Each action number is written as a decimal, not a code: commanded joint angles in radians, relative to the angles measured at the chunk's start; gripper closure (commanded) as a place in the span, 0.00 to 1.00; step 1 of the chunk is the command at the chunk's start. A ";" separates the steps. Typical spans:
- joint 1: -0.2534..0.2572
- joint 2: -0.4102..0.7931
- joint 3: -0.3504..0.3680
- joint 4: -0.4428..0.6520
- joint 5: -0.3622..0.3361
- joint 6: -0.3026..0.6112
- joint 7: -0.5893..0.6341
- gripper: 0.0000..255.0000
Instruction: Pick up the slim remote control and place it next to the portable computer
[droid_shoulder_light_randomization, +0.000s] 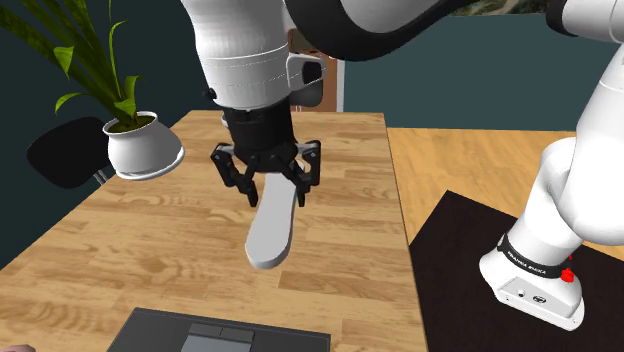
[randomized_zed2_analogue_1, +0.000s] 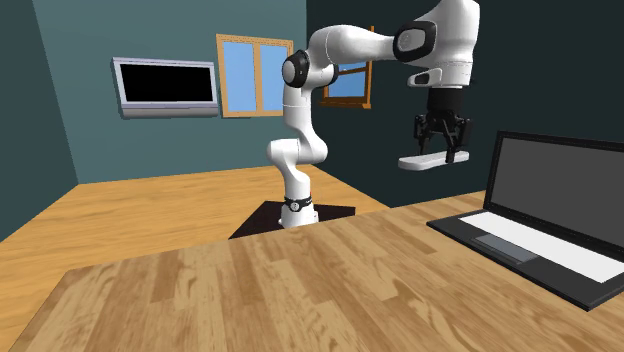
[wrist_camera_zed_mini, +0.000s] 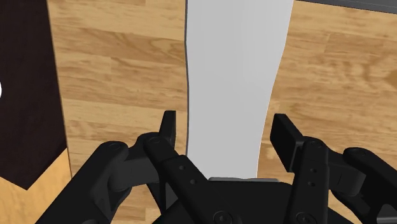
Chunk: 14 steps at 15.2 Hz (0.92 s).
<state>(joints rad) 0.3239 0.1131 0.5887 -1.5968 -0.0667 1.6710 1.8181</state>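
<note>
While the slim white remote control (droid_shoulder_light_randomization: 268, 232) hangs in the air above the wooden table (droid_shoulder_light_randomization: 150, 230), short of the open laptop (droid_shoulder_light_randomization: 160, 332), the task stands at its carrying step: the pick-up appears done and the placing is not yet begun. The black gripper (droid_shoulder_light_randomization: 275, 198) points straight down and its two fingers (wrist_camera_zed_mini: 168, 130) are drawn in against the remote's long sides, pinching it at the end farther from the laptop. The wrist view leaves a thin strip of wood visible beside each fingertip, so the hold is judged mainly from the second exterior view, where the remote (randomized_zed2_analogue_1: 420, 161) floats level and well clear of the tabletop. Long axis: roughly parallel to the tabletop, running in the shoulder view from the gripper out toward the laptop, with the rounded free end leading. Body: flat, broad face up, no buttons drawn. Next move, as a judgement: bring the remote closer to the laptop, stop over bare wood just beside its base rather than over the keyboard, lower until the underside rests on the table, then spread the fingers. Because the grip sits at one end, the free end may dip and touch down first.
</note>
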 joint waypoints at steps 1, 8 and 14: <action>-0.003 -0.005 -0.001 -0.032 0.003 0.028 -0.002 1.00; -0.006 -0.008 -0.003 -0.128 0.003 0.123 -0.002 1.00; -0.006 0.001 -0.005 -0.200 -0.003 0.202 0.003 1.00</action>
<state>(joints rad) 0.3175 0.1120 0.5842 -1.7877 -0.0684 1.8609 1.8202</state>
